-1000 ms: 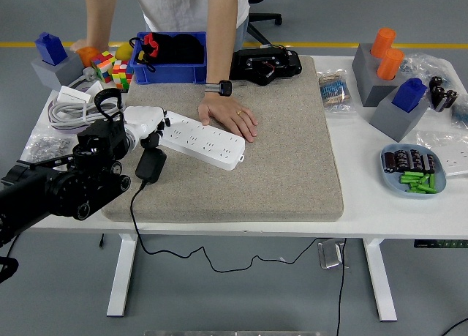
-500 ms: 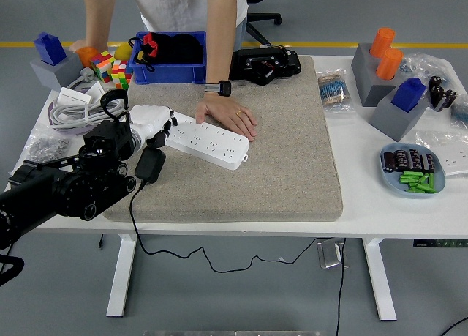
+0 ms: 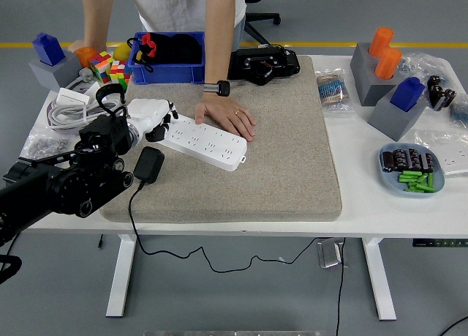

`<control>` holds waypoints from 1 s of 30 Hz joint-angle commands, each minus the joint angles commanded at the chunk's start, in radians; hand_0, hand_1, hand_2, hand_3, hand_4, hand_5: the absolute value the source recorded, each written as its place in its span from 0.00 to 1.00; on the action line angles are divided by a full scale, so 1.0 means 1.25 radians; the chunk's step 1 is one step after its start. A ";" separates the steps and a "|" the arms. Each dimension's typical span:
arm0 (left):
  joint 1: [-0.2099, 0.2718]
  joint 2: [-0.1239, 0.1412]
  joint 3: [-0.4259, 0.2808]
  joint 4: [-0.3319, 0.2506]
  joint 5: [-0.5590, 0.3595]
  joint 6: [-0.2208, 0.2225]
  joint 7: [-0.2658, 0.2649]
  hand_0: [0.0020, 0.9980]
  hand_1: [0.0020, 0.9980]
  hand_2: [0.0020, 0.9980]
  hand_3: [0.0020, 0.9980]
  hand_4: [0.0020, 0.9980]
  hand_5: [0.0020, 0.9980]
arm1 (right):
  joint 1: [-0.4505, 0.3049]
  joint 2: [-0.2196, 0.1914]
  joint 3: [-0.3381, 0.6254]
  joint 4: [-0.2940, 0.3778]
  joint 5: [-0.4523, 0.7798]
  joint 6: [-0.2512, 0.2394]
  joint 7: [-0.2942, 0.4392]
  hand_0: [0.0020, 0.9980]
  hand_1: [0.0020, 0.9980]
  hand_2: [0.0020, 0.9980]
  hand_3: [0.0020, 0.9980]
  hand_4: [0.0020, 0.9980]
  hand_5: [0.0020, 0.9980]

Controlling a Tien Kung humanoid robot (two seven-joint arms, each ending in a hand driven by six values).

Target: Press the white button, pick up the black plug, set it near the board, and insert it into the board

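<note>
step: we judge button press | left hand [image 3: 152, 118] fingers loose, empty, at strip [image 3: 203, 140] end | plug [image 3: 148, 165] unheld; next: grasp it

No text, label, brand, number or sign can be read anywhere in the head view. The long white plastic power strip [image 3: 202, 139] on the grey felt mat [image 3: 292, 153] shows only socket holes, and the clear plastic bags [image 3: 333, 88] near the white table's [image 3: 365, 204] far edge carry print too small to make out.
</note>
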 joint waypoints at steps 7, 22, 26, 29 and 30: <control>0.007 0.016 -0.040 -0.050 0.018 0.002 0.004 0.00 0.00 0.11 0.69 0.00 0.00 | 0.001 -0.001 0.000 0.001 0.000 0.000 0.000 0.77 0.64 0.64 0.61 0.66 0.43; -0.004 0.003 0.062 0.028 -0.010 -0.008 0.010 0.00 0.00 0.11 0.69 0.00 0.00 | 0.002 -0.001 -0.001 0.001 0.001 0.000 0.000 0.77 0.64 0.64 0.61 0.66 0.43; -0.006 0.000 0.070 0.032 -0.009 -0.009 0.010 0.00 0.00 0.11 0.69 0.00 0.00 | 0.002 0.000 -0.003 0.002 0.001 0.000 0.000 0.77 0.64 0.64 0.61 0.66 0.43; -0.005 -0.002 0.078 0.032 -0.011 -0.008 0.009 0.00 0.00 0.11 0.69 0.00 0.00 | 0.001 -0.001 -0.004 0.002 0.001 0.000 0.001 0.77 0.64 0.64 0.61 0.66 0.43; -0.005 -0.003 0.082 0.033 -0.012 -0.008 0.009 0.00 0.00 0.11 0.69 0.00 0.00 | 0.001 -0.001 -0.006 0.002 0.002 0.000 0.001 0.77 0.64 0.64 0.61 0.66 0.43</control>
